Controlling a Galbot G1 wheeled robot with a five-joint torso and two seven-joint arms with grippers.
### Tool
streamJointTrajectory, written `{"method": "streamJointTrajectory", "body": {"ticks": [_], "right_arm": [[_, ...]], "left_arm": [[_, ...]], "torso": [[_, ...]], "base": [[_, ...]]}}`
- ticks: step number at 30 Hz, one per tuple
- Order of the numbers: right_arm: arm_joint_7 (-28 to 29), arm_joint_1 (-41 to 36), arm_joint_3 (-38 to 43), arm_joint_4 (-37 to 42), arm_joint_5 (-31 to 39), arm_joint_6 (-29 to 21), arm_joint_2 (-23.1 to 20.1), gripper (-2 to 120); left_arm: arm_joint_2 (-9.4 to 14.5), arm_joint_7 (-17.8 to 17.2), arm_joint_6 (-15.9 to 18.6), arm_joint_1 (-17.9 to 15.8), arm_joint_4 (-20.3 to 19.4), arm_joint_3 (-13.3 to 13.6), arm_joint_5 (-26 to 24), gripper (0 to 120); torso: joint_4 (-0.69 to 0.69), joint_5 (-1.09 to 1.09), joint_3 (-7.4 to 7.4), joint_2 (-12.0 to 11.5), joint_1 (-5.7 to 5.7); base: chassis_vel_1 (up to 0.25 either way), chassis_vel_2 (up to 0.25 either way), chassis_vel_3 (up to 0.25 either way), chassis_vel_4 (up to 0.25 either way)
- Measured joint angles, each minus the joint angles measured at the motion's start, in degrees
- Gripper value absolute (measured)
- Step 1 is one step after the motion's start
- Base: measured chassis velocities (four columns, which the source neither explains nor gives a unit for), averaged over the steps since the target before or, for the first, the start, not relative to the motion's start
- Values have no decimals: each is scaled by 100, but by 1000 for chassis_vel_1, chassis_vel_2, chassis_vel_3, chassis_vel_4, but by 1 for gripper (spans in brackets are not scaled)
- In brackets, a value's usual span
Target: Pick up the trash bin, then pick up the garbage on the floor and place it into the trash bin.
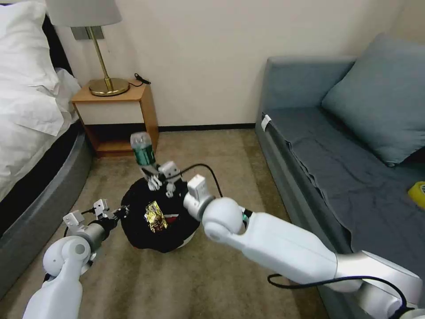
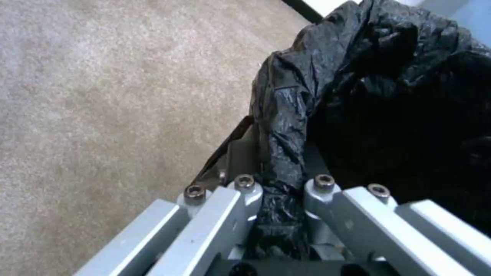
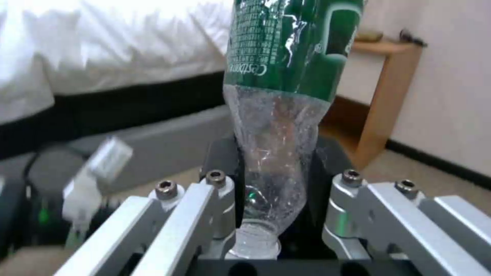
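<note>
The trash bin (image 1: 133, 221), a round bin lined with a glossy black bag (image 2: 389, 99), sits low on the carpet in front of me. My left gripper (image 1: 120, 212) (image 2: 280, 180) is shut on its rim and bag at the bin's left side. A gold-brown foil wrapper (image 1: 155, 216) and a red-and-white packet (image 1: 173, 218) lie inside. My right gripper (image 1: 156, 179) (image 3: 279, 168) hangs over the bin's far rim, shut on the neck end of a clear green-labelled bottle (image 1: 142, 148) (image 3: 286, 76) that points up and away.
A bed (image 1: 31, 110) runs along the left, with a wooden nightstand (image 1: 116, 116) and brass lamp (image 1: 104, 66) at the wall. A grey sofa (image 1: 336, 168) with a cushion fills the right; a yellow tape roll (image 1: 418, 194) lies on it. Carpet (image 1: 212, 146) lies open behind the bin.
</note>
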Motion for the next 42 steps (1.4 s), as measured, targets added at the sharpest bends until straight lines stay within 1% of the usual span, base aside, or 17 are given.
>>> {"method": "streamJointTrajectory", "body": {"ticks": [7,17,19,20,21,22,24,25,26,27,28,30,31,34,35,38,42], "right_arm": [[-179,-361,-108,-119,-475,81,-144,20],[-330,-539,-118,-155,-705,160,-282,22],[-346,-557,-118,-132,-708,163,-317,29],[-346,-557,-118,-132,-708,163,-317,29],[-347,-567,-117,-110,-705,163,-335,36],[-347,-575,-118,-99,-704,163,-341,38],[-350,-589,-118,-76,-702,163,-375,47],[-350,-589,-118,-76,-702,163,-375,47],[-350,-594,-119,-64,-702,165,-384,54],[-350,-596,-119,-58,-702,165,-386,56],[-350,-601,-118,-42,-702,165,-397,61],[-350,-603,-118,-34,-701,165,-403,64],[-351,-615,-116,-7,-699,165,-422,71],[-351,-633,-113,39,-690,163,-459,84],[-351,-633,-113,39,-690,163,-459,84],[-300,-644,-90,87,-710,159,-481,96],[-153,-644,9,115,-921,201,-480,99]], "left_arm": [[-57,-2,2,116,-145,-54,31,5],[-83,-13,3,193,-239,-102,37,5],[-87,-16,2,201,-256,-103,37,5],[-87,-16,2,201,-256,-103,37,5],[-87,-18,3,204,-262,-104,37,5],[-87,-18,2,206,-263,-104,37,5],[-85,-21,3,216,-282,-103,37,5],[-85,-21,3,216,-282,-103,37,5],[-84,-21,3,218,-291,-102,37,5],[-83,-22,3,218,-292,-102,37,5],[-78,-25,3,218,-292,-102,37,5],[-76,-25,3,219,-292,-102,38,5],[-68,-26,3,220,-292,-102,38,5],[-59,-27,3,222,-290,-103,35,5],[-59,-27,3,222,-290,-103,35,5],[-39,-33,3,222,-275,-104,34,5],[-31,-69,2,221,-270,-105,34,5]], "torso": [[0,0,0,0,0],[0,0,0,0,0],[0,0,0,0,0],[0,0,0,0,0],[0,0,0,0,0],[0,0,0,0,0],[0,0,0,0,0],[0,0,0,0,0],[0,0,0,0,0],[0,0,0,0,0],[0,0,0,0,0],[0,0,0,0,0],[0,0,0,0,0],[0,0,0,0,0],[0,0,0,0,0],[0,0,0,0,0],[0,0,0,0,0]], "base": [[0,0,0,0],[0,0,0,0],[0,0,0,0],[0,0,0,0],[0,0,0,0],[0,0,0,0],[0,0,0,0],[0,0,0,0],[0,0,0,0],[0,0,0,0],[0,0,0,0],[0,0,0,0],[0,0,0,0],[0,0,0,0],[0,0,0,0],[0,0,0,0],[0,0,0,0]]}}
